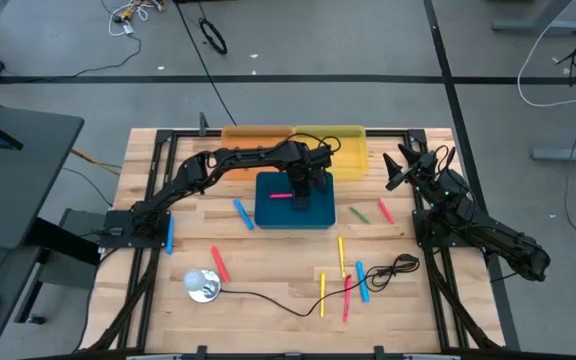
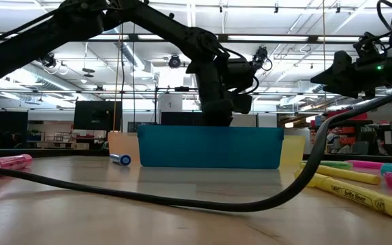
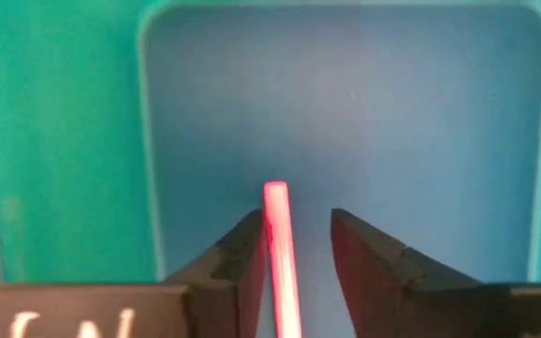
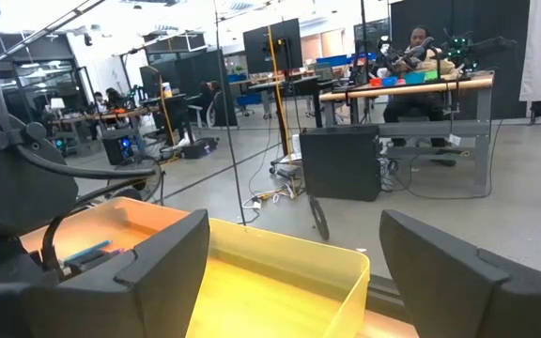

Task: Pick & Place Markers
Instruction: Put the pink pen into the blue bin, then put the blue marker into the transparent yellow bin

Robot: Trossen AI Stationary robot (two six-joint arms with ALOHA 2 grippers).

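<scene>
Low view, nearest me: a thick black cable [image 2: 182, 199] sags across the bench [image 2: 80, 218], with yellow and pink markers [image 2: 359, 190] on one side and a pink one [image 2: 5, 162] on the other. More markers are scattered over the near half of the bench [image 1: 343, 275], several lying against the cable loop [image 1: 393, 268].

Mid bench: left gripper [image 1: 303, 190] sits over the blue bin [image 1: 293, 212]. In its wrist view a pink marker [image 3: 280, 253] stands between the fingers [image 3: 238, 268]. It touches one finger and there is a clear gap to the other, so the fingers are spread and not clamping. A pink marker [image 1: 280, 196] lies on the bin floor.

Risks as I judge them:
- If the marker clings to that one finger, it may ride up with the arm and drop outside the bin.
- Lifting off-line could clip the bin wall and shift the bin.
- Later picks near the cable could snag it and drag neighbouring markers.

Far side: right gripper [image 1: 405, 168] waits near the yellow bin [image 4: 280, 272], fingers [image 4: 167, 258] wide apart, holding nothing. An orange bin [image 1: 258, 136] sits beside the yellow one.
</scene>
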